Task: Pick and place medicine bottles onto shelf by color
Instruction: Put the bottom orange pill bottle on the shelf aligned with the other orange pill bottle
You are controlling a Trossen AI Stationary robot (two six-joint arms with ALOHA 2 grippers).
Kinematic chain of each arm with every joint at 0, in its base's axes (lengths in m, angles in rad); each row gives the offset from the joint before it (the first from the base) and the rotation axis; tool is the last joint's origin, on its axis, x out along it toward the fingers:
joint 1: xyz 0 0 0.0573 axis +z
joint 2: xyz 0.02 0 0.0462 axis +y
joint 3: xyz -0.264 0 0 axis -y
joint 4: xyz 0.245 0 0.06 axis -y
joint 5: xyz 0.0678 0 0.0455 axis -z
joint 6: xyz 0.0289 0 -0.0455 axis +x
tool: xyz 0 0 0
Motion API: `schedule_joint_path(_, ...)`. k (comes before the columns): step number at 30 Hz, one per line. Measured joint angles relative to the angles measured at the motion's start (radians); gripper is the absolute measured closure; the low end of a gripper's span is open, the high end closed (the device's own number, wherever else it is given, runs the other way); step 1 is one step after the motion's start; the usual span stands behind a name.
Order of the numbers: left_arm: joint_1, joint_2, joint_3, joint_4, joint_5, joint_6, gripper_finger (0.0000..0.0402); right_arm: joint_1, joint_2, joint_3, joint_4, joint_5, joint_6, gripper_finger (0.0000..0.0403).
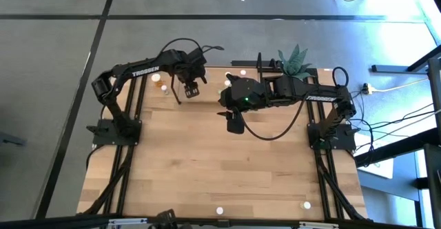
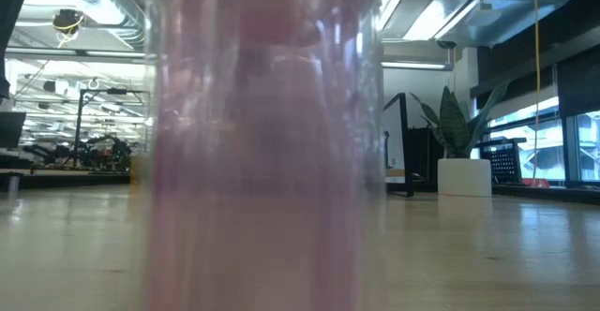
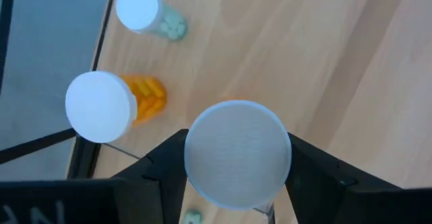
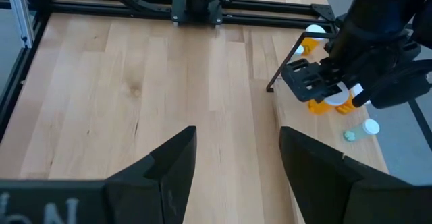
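Left end effector (image 3: pixel 236 183) holds a white-capped bottle (image 3: pixel 236 153) over the far-left tabletop (image 1: pixel 207 160); right end effector (image 4: pixel 233 163) hovers empty, jaws apart.

I am seeing two arms, mine, each ending in one pincer, left (image 1: pixel 192 90) and right (image 1: pixel 234 124). My left wrist view is showing three white-capped bottles: one green (image 3: pixel 150 13), one orange (image 3: pixel 111 105), and one (image 3: pixel 236 153) between my fingers. One potted plant (image 1: pixel 295 59) is standing on the worktop (image 1: pixel 207 167).
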Motion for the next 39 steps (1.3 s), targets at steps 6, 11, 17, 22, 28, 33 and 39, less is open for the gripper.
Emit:
schedule_joint_path(6,0.009,0.000,-0.012,0.011,0.023,0.041,0.0211,0.000,0.000,0.000,0.000,0.000,0.005,0.0189)
schedule_joint_path(11,0.015,0.000,-0.046,0.017,0.028,0.093,0.0211,0.000,0.000,-0.003,0.004,0.041,0.028,0.0189)
schedule_joint_path(17,0.019,0.000,-0.068,0.032,0.027,0.112,0.0211,0.000,0.000,-0.008,0.002,0.105,0.028,0.0189)
schedule_joint_path(22,0.029,0.000,-0.068,0.074,0.022,0.112,0.0211,0.000,0.000,-0.008,0.004,0.106,0.024,0.0189)
schedule_joint_path(28,0.054,0.000,-0.068,0.069,0.021,0.111,0.0211,-0.004,0.000,-0.008,0.004,0.104,0.026,0.0189)
schedule_joint_path(33,0.063,0.000,-0.068,0.066,0.022,0.112,0.0211,-0.004,0.000,-0.008,0.005,0.104,0.026,0.0189)
schedule_joint_path(39,0.062,0.000,-0.069,0.066,0.022,0.111,0.0211,-0.004,0.000,-0.008,0.005,0.104,0.025,0.0189)
